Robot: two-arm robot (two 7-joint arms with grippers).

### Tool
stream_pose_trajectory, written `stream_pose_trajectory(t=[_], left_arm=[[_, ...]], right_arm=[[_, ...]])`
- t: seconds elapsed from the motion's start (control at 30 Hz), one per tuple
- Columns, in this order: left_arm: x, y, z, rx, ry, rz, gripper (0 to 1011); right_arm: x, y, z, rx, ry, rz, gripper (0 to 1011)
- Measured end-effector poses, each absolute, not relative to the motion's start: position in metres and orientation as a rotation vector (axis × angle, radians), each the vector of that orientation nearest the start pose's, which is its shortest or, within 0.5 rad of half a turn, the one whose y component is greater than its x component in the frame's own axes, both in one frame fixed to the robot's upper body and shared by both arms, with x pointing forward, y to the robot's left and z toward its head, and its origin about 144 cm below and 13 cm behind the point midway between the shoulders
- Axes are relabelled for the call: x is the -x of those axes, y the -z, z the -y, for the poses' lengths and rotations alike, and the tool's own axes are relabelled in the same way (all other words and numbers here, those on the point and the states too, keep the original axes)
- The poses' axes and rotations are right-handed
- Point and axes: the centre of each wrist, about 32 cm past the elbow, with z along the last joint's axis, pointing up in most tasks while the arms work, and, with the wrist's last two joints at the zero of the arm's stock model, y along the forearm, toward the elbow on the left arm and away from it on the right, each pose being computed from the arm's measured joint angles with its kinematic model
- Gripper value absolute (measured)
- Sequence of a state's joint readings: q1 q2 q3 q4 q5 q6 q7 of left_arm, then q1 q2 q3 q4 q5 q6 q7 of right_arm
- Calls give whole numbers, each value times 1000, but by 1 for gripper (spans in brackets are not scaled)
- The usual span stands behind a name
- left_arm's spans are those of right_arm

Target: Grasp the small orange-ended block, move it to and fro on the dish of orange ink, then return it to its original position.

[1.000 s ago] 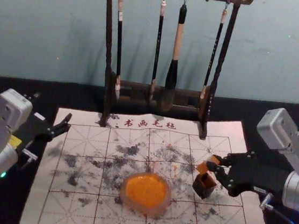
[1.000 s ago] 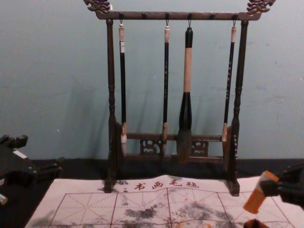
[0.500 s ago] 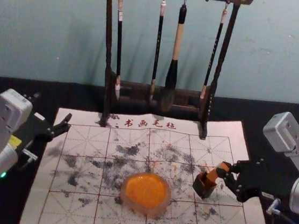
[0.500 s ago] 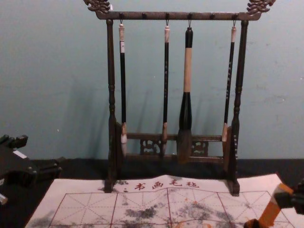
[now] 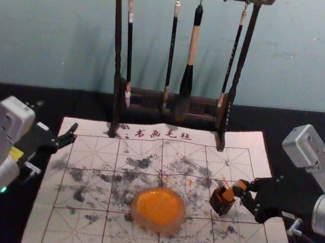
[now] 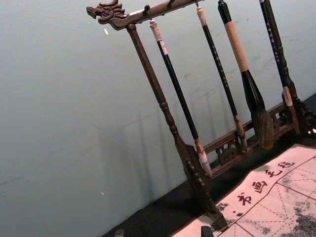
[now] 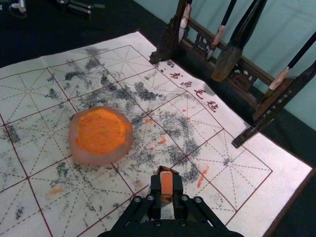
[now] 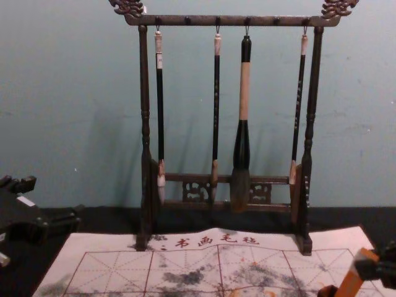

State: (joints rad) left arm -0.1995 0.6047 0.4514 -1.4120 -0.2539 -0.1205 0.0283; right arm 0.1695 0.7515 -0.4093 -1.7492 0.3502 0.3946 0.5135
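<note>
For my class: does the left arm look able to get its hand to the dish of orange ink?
Probably yes. The left hand is open and empty by the mat's left edge, and nothing stands between it and the dish; the brush rack is behind that path.

orange ink [image 5: 158, 208], orange block [image 8: 351, 284], white mat [image 5: 38, 224] with red grid [image 5: 104, 232] and grey smudges [image 5: 140, 162], dark-brown rack [image 8: 145, 93]

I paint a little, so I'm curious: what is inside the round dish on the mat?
Inside the round dish is orange ink, thick-looking, uneven on top and reaching nearly to the rim. The ink covers the dish's bottom, so that can't be seen.
</note>
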Motion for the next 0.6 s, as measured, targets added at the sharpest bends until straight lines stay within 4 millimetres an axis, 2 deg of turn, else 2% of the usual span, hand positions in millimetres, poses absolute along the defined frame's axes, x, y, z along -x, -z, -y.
stream_pose_trajectory(t=[0.6], left_arm=[[-489,-1140,-310,-304,-1248,285,1001]], right_arm=[[-476,-1219,295,574,700,-36,104]])
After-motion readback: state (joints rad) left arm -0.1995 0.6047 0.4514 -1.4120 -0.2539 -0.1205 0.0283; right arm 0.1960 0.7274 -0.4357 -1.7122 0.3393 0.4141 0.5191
